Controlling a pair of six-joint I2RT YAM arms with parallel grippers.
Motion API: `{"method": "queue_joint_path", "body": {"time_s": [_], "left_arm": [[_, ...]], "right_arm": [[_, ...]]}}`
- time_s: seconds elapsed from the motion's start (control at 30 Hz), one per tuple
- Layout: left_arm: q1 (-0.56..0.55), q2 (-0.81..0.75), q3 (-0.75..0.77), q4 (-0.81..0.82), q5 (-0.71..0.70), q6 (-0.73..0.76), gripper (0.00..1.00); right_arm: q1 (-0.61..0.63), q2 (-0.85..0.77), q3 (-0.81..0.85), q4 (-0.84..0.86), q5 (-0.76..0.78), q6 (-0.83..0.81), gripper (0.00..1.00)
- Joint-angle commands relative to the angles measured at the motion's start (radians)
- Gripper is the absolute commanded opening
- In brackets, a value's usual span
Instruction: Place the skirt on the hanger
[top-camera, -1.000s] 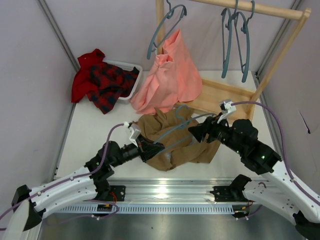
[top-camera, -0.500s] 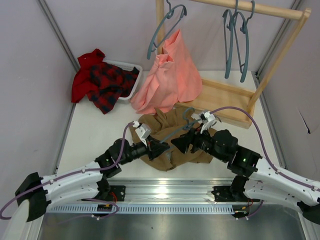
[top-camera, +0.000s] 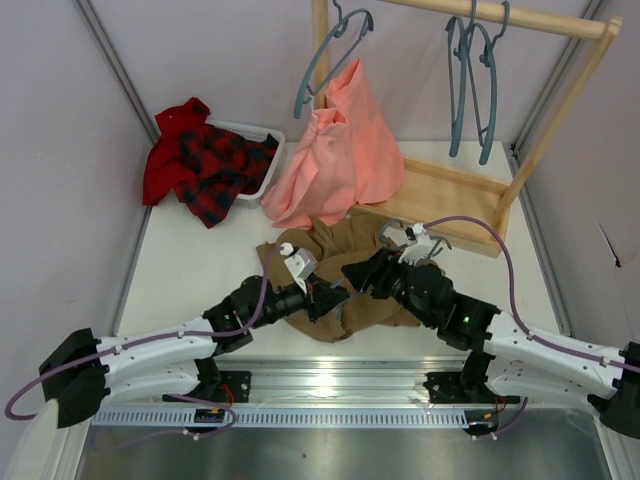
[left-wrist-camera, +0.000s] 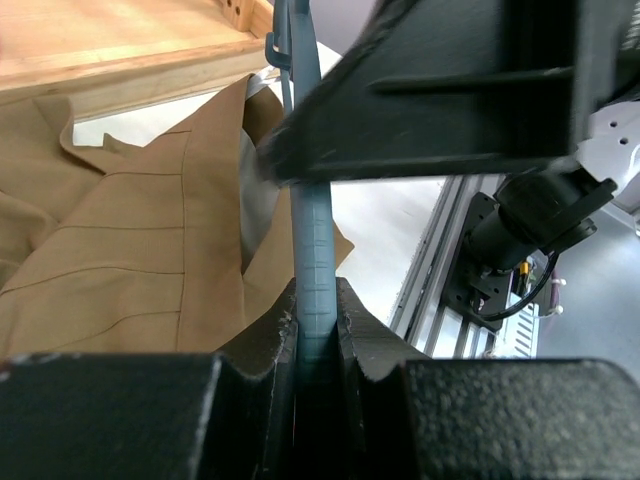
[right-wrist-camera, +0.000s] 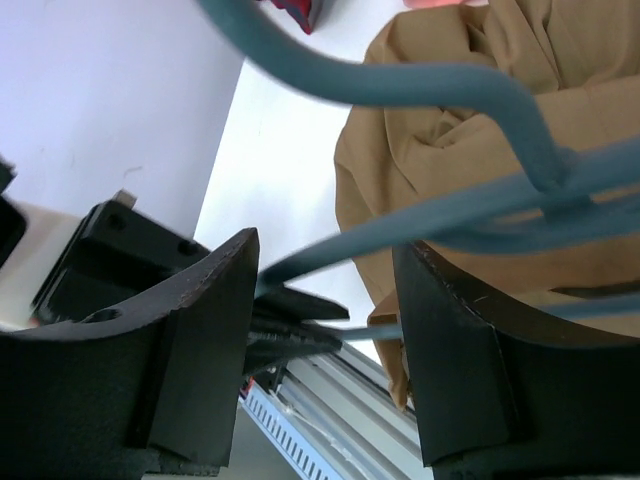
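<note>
Grey-blue hanger (left-wrist-camera: 312, 230) sits pinched in left gripper (left-wrist-camera: 315, 305), right gripper (right-wrist-camera: 325, 310) gaping around it; handing it over to the right gripper looks next.

White arms (top-camera: 150, 355), purple cables (top-camera: 468, 219); left tool (left-wrist-camera: 318, 310) and right tool (right-wrist-camera: 325, 280) black.

No writing, label, brand name, number or sign can be read in any of the three views, whether on the skirt (left-wrist-camera: 130, 250), the hanger (left-wrist-camera: 312, 240) or anything else around them.
</note>
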Motion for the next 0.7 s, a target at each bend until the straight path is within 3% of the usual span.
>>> {"method": "queue_joint_path", "body": {"time_s": [0.0,0.23,0.4,0.43,0.67], "left_arm": [[-0.024,0.013,0.054,0.099,-0.014,0.043,0.0],[-0.037,0.056,0.064,0.103,-0.032,0.048,0.0],[-0.045,0.078,0.081,0.106,-0.028,0.056,0.0],[-0.047,0.078,0.086,0.099,-0.025,0.057,0.0],[-0.054,0.023,0.103,-0.019,-0.052,0.056,0.05]], "right_arm": [[0.009,0.042,0.019,0.069,0.056,0.056,0.61],[0.03,0.068,0.014,0.141,0.044,0.041,0.56],[0.033,0.088,0.014,0.123,0.059,0.047,0.14],[0.033,0.088,0.016,0.111,0.068,0.052,0.0],[0.033,0.055,-0.006,0.057,0.214,0.064,0.0]]}}
